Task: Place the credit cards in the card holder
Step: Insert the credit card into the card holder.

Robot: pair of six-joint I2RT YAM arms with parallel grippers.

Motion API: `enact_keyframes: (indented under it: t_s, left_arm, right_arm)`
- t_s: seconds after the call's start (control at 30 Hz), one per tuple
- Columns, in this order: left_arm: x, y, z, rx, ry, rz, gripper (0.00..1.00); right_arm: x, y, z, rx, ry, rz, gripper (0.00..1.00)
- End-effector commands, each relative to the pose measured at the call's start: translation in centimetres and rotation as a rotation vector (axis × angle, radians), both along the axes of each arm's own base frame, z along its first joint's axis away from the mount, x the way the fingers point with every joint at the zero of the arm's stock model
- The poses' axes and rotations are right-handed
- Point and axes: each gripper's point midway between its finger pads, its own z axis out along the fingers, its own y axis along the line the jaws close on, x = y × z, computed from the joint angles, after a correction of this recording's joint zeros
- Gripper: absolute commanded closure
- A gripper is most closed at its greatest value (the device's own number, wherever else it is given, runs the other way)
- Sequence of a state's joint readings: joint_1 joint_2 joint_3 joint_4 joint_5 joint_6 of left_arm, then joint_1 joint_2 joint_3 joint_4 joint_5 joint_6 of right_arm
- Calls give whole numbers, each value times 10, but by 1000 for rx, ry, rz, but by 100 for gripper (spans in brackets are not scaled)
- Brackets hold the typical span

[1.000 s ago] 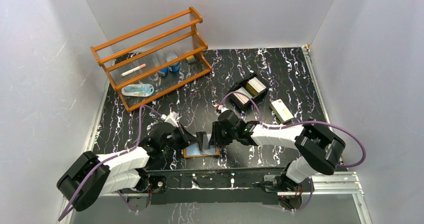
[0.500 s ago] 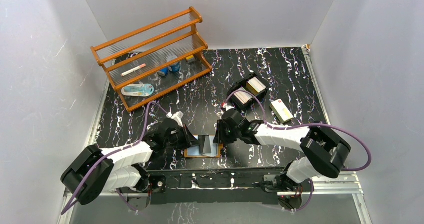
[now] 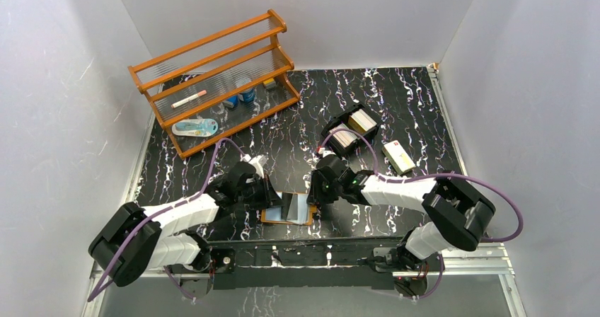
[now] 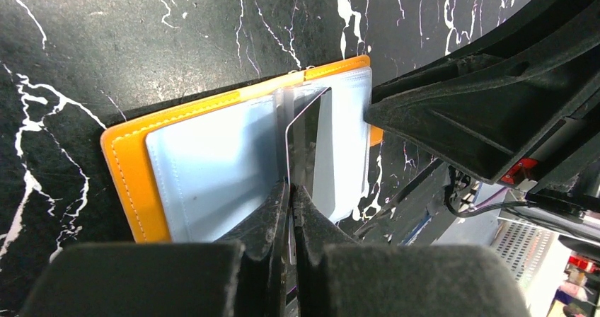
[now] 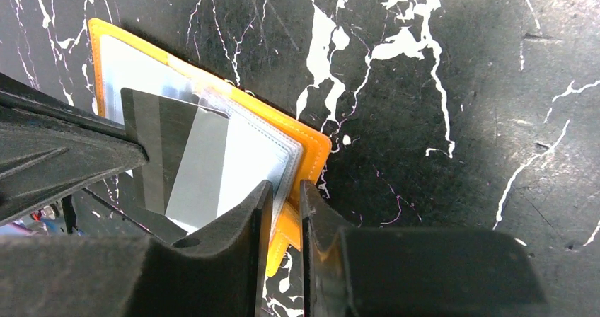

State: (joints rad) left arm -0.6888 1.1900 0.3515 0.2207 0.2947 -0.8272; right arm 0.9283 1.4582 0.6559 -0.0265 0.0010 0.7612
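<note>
The card holder (image 3: pixel 283 221) is lying open near the front edge of the black marbled surface (image 3: pixel 396 98), between the two arms. Its orange cover is facing down and its clear plastic sleeves are facing up.

The left fingers (image 4: pixel 290 204) are clenching shut on the near edge of a dark, glossy credit card (image 4: pixel 308 147). The card is standing tilted over the middle of the holder, among the sleeves. I cannot tell whether any of it is already sitting inside a sleeve.

The right fingers (image 5: pixel 265 204) are reaching in from the opposite side, at the holder's outer edge. Only a narrow slit is showing between them, with the stitched sleeve edge and a strip of orange cover visible in it. I cannot tell whether they are actually pinching that edge.

Farther back on the right, a black two-compartment tray (image 3: pixel 327 129) is holding stacks of pale credit cards (image 3: pixel 362 122) on edge. A cream oblong box (image 3: pixel 398 156) is lying just beside the tray, on its right. An orange wooden rack (image 3: pixel 212 55) is standing in the back left corner, carrying a few small items.
</note>
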Motion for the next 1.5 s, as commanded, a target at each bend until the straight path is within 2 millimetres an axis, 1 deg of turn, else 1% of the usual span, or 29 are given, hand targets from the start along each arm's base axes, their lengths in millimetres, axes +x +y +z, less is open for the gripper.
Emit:
enact_keyframes:
  t_s: [0.0,0.17,0.4,0.53,0.67,0.8,0.83,0.87,0.97,1.03,1.13,1.2,1.33,1.47]
  left_arm:
    - [-6,10,-7,82,21,-61,100]
    - [-5,17,-7,110,29,-73,100]
    - [-11,8,-4,82,55,-155,100]
    - [-15,2,-6,56,81,-182,100]
    - [-13,2,-7,56,82,-175,100]
    - [-6,-4,-6,23,92,-117,100]
    - [-5,-6,-5,8,99,-100,98]
    - [-3,-8,-4,-8,97,-86,94]
    - [-2,-9,-1,-28,108,-52,85]
    - [-1,-7,2,-22,112,-30,75]
    - [-1,-5,5,-16,111,-12,66]
    - [-1,-5,7,-23,116,-8,60]
    - [-4,-6,7,-32,136,-14,57]
    - [-5,-6,4,-28,153,-13,55]
  right_arm:
    - [10,-1,-1,-11,-36,-7,73]
    - [11,-1,-4,-22,-32,-7,75]
    - [12,1,-3,-21,-38,-5,76]
    - [12,1,-2,-18,-38,-3,76]
    - [13,1,-2,-18,-39,-5,76]
    - [12,4,-1,-2,-28,-9,76]
    - [12,5,-1,3,-23,-13,76]
    - [12,6,0,8,-19,-15,76]
    - [11,8,7,16,-14,-18,74]
    - [11,4,13,10,-20,-32,73]
    - [8,-4,21,1,-24,-41,70]
    - [4,-8,21,0,-14,-47,70]
    - [-6,-9,19,36,20,-44,68]
    - [-12,-7,16,63,42,-45,69]
